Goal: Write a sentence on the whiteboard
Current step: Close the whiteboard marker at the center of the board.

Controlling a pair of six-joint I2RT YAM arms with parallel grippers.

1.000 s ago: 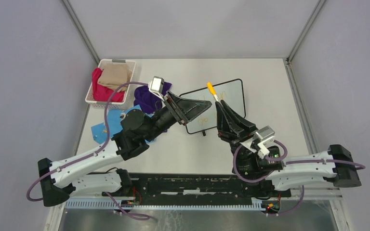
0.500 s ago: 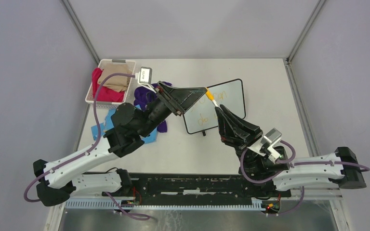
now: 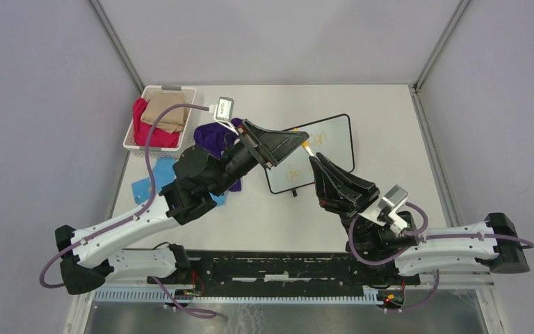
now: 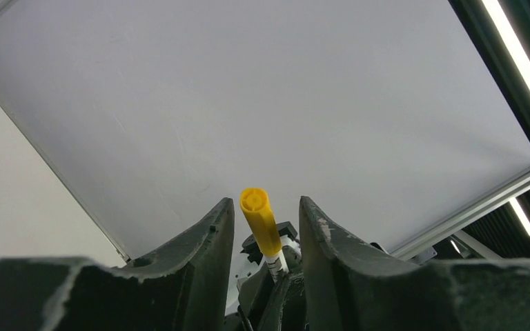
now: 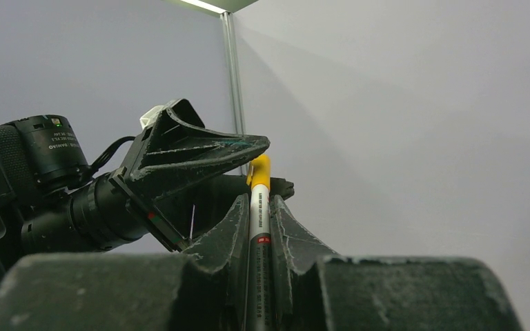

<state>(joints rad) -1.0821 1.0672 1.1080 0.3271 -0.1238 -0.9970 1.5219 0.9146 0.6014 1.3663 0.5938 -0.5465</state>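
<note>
— Where do we find the small white whiteboard (image 3: 337,147) with its thin black frame and rounded corners?
— We see it lying flat on the pale table (image 3: 389,132), right of the middle. Its left part is hidden under the left gripper (image 3: 302,136).
— And the sentence (image 3: 293,174)?
— We make out thin yellow-orange handwriting in two slanted lines, too small for us to read and partly covered.
— What do we say of the fingers?
— The right gripper (image 5: 259,201) is clenched on a white-barrelled marker (image 5: 259,231), which points up and away from it. The marker's yellow cap (image 4: 261,221) stands between the left gripper's fingers, and we see a gap on either side, so those jaws are apart and not gripping.
</note>
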